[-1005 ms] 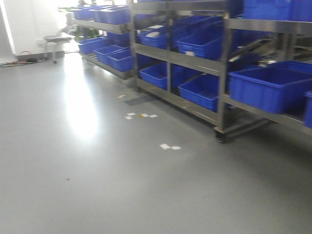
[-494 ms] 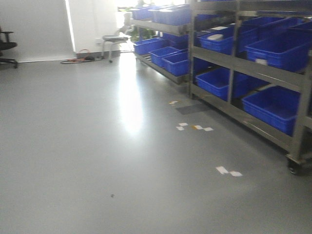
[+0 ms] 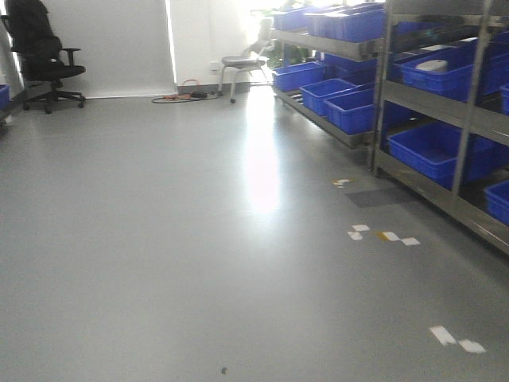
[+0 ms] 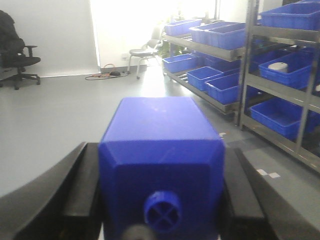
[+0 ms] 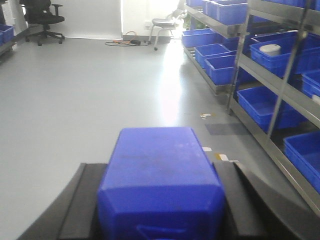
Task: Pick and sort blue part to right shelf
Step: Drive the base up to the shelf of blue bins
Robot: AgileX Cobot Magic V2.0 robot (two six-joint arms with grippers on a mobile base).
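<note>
- The near end of the blue part point(image 5: 161, 185) is cut off by the lower edge of the right wrist view. Only a faint raised outline is seen there, so its cap cannot be made out.
- The blue part is held between the two black fingers point(image 5: 82, 205) of the right gripper point(image 5: 159, 166). It is pressed on both flanks, with its broad flat face turned up.
- The right gripper is therefore clenched on the blue part, which is carried above the grey floor point(image 3: 159, 239).
- In the left wrist view a second blue block point(image 4: 160, 160) is clamped in the same way by the left gripper point(image 4: 160, 149). Its small round stud point(image 4: 162, 210) is turned toward the camera.
- The base of that block is cropped, and a dark blurred shape just under the stud cannot be identified.
- Metal shelving point(image 3: 469, 87) loaded with blue bins point(image 3: 433, 147) is seen on the right, well apart from both held blocks.
- White tape marks point(image 3: 457, 341) are scattered on the floor beside the shelving.
</note>
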